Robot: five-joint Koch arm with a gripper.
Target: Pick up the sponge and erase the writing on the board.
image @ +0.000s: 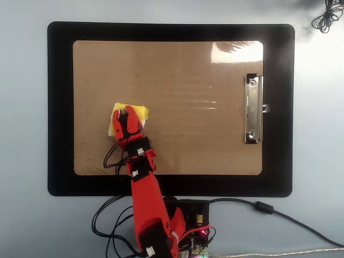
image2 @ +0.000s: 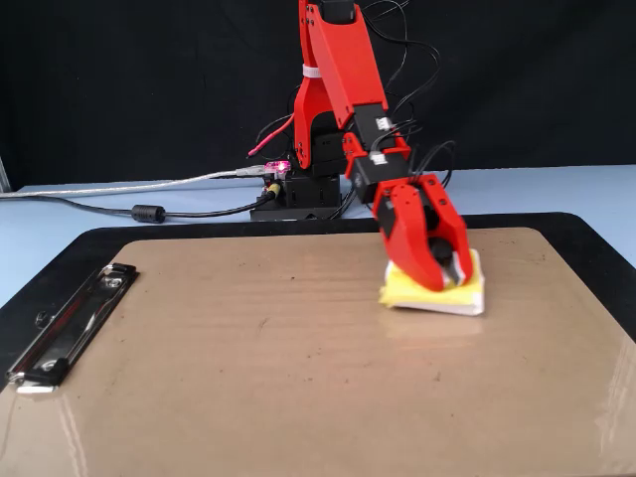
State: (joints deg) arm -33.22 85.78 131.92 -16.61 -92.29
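Note:
The brown glossy board (image: 183, 70) lies on a black mat, with its silver clip (image: 253, 108) at the right in the overhead view. It also shows in the fixed view (image2: 248, 378). The yellow sponge (image: 141, 112) rests flat on the board's left half and shows in the fixed view too (image2: 469, 294). My red gripper (image: 126, 116) points down onto the sponge with its jaws closed around the top; it also appears in the fixed view (image2: 443, 280). No writing shows on the board; only glare patches and faint specks.
The black mat (image: 59, 107) frames the board. The arm's base (image: 183, 215) and its cables sit at the mat's near edge in the overhead view. A grey cable (image: 279, 215) runs off to the right. A black cable coil (image: 327, 19) lies at the top right.

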